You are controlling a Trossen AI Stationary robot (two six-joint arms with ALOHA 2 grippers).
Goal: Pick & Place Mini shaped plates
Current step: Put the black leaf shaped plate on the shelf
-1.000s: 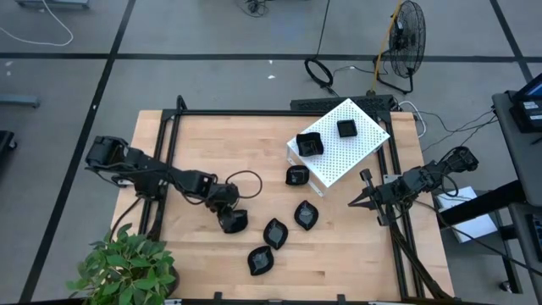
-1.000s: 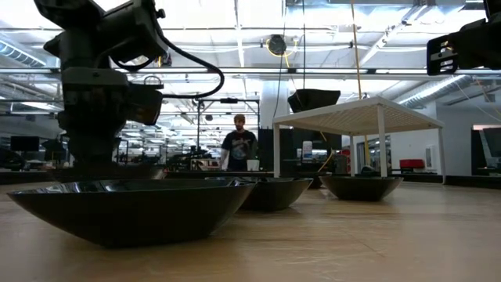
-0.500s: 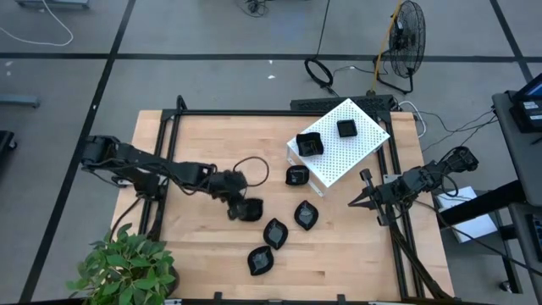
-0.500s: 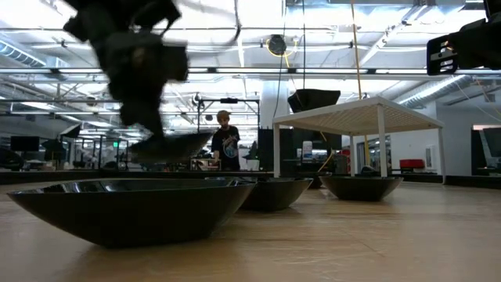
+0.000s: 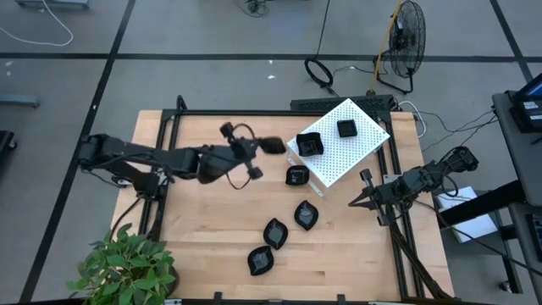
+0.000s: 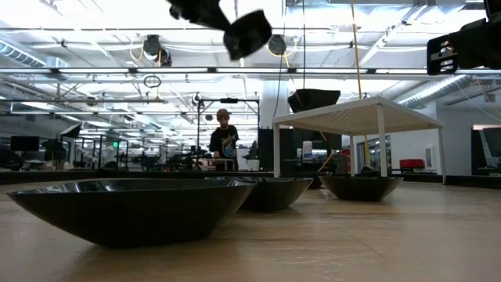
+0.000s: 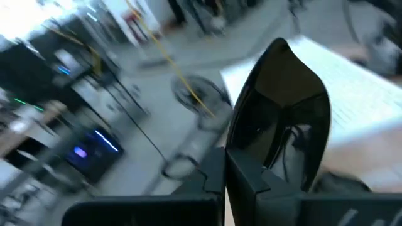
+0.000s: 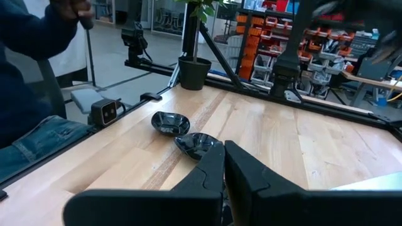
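Note:
My left gripper [image 5: 259, 151] is shut on one small glossy black plate [image 5: 273, 146], high above the table just left of the white perforated box [image 5: 360, 144]. The low view shows that plate [image 6: 247, 33] far above the tabletop. Two square black plates [image 5: 309, 144] [image 5: 345, 128] rest on top of the box. One plate [image 5: 296, 175] lies at the box's near-left foot, and three leaf-shaped ones [image 5: 306, 214] [image 5: 275, 233] [image 5: 260, 260] lie flat on the wood. My right gripper [image 5: 356, 201] is shut and empty at the table's right edge. My left gripper pinches the plate by its rim [image 7: 254, 157] between its two fingers, which reach roughly level from the table's left. The plate is lifted clear of everything. It stands tilted up on edge beyond the fingertips, with its hollow side showing in the left wrist view.
A black frame rail [image 5: 279, 112] runs along the table's far and side edges. A potted plant [image 5: 127, 267] stands at the near-left corner. A person in blue [image 8: 31, 75] sits beside the table in the right wrist view. Bare wood lies at the table's middle left [image 5: 203, 229].
My left gripper has lifted a plate off the near-left part of the table. It has carried the plate up and toward the far right, close to the white box. It has turned from pointing down to reaching level, and the plate has tipped up on edge.

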